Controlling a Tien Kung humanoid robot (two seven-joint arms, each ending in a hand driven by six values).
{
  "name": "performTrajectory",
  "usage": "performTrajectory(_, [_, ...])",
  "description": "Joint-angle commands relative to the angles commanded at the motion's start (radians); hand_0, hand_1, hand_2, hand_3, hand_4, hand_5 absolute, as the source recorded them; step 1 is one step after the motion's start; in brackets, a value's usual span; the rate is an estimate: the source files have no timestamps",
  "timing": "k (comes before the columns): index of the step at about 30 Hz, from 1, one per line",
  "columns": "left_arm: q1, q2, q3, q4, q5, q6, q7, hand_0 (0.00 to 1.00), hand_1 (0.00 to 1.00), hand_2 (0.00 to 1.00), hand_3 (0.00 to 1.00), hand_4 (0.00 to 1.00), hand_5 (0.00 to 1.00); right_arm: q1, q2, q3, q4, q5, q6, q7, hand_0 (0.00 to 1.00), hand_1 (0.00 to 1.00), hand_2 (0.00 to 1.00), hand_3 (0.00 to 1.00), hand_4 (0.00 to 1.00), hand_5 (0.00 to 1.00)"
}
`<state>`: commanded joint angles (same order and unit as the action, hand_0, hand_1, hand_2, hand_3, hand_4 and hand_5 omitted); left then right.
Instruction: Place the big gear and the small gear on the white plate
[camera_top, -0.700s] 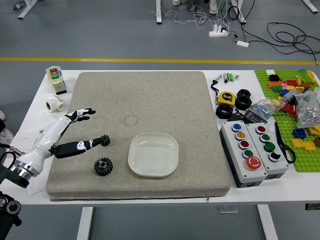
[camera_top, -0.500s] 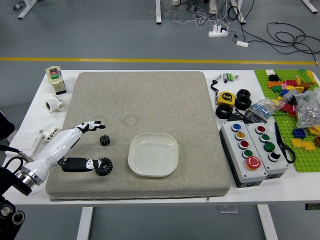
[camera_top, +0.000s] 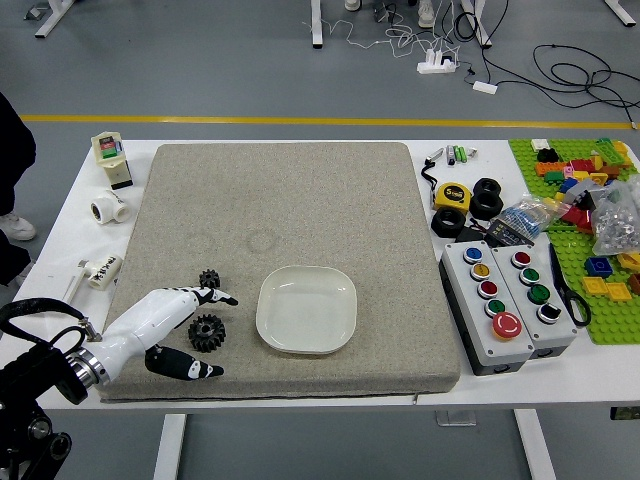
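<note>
The left robot hand (camera_top: 155, 318) is holding nothing, fingers and thumb standing wide apart either side of the big black toothed gear (camera_top: 207, 333). The small black gear (camera_top: 209, 279) is lying just beyond, left of the rounded-square white plate (camera_top: 306, 309).

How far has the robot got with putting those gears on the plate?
Nothing looks done: the white plate is empty. Nothing is in hand; the left hand is open, fingers and thumb either side of the big gear, likely about to grab it. That and the small gear, both on the mat, are left.
</note>
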<state>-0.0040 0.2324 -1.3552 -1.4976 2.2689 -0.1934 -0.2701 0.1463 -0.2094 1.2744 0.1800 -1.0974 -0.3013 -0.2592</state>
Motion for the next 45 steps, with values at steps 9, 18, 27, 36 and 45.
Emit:
performTrajectory(9, [-0.004, 0.010, -0.009, 0.030, 0.000, -0.019, 0.022, 0.354, 0.484, 0.549, 0.628, 0.418, 0.002, -0.006, 0.002, 0.001, 0.000, -0.005, 0.000, -0.002, 0.597, 0.606, 0.694, 0.558, 0.750, 0.673])
performTrajectory(18, [-0.002, 0.014, -0.010, 0.030, 0.000, -0.028, 0.036, 0.327, 0.384, 0.435, 0.551, 0.055, 0.002, -0.010, 0.003, 0.004, 0.000, -0.011, 0.000, -0.003, 0.597, 0.606, 0.694, 0.558, 0.750, 0.675])
performTrajectory(27, [-0.001, 0.016, -0.006, 0.020, 0.000, -0.021, 0.042, 0.302, 0.344, 0.404, 0.533, 0.059, 0.002, -0.012, 0.003, 0.002, 0.000, -0.009, -0.001, -0.003, 0.597, 0.606, 0.694, 0.558, 0.750, 0.675])
performTrajectory(36, [-0.023, 0.017, 0.000, -0.011, 0.000, 0.011, 0.059, 0.295, 0.334, 0.401, 0.531, 0.097, 0.002, -0.008, 0.002, -0.002, 0.000, 0.000, -0.001, -0.001, 0.597, 0.606, 0.694, 0.558, 0.749, 0.675])
performTrajectory(45, [-0.083, -0.004, 0.041, -0.037, 0.000, 0.017, 0.073, 0.287, 0.327, 0.396, 0.530, 0.122, 0.002, -0.005, 0.003, -0.004, 0.000, 0.002, -0.001, -0.002, 0.597, 0.606, 0.694, 0.558, 0.749, 0.675])
